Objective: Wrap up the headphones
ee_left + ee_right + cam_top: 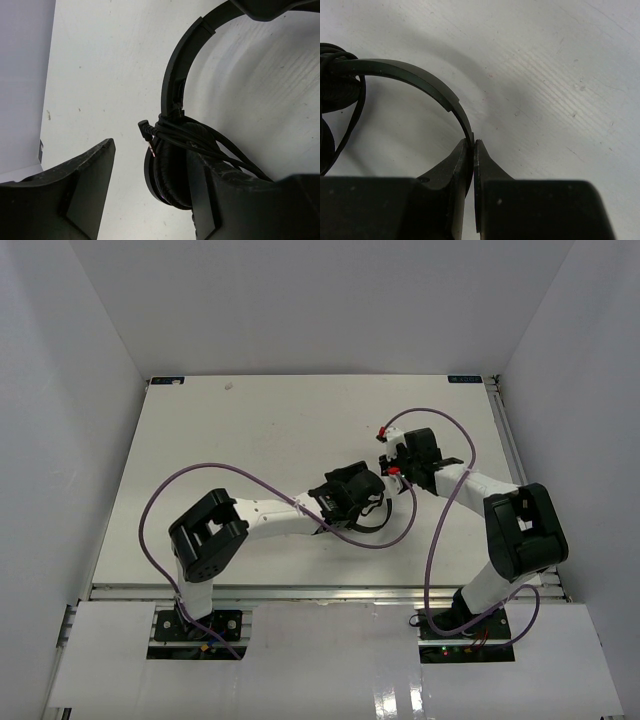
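Note:
The black headphones (372, 524) are held over the white table between my two arms. In the left wrist view a padded ear cup (170, 170) sits between my open left gripper's (150, 150) fingers, close against the right finger (225, 200). The thin black cord (220, 145) is looped in several turns just above that cup, and its small plug (146, 131) sticks out to the left. The headband (180, 60) curves up and away. My right gripper (474, 145) is shut on the headband (420, 80) near the middle of its curve; in the top view it (398, 478) sits right of the left gripper (365, 492).
The white table (250, 440) is walled in white on three sides. Purple arm cables (230, 472) loop over the table's middle and right (440, 520). The two grippers are close together near the table's centre right.

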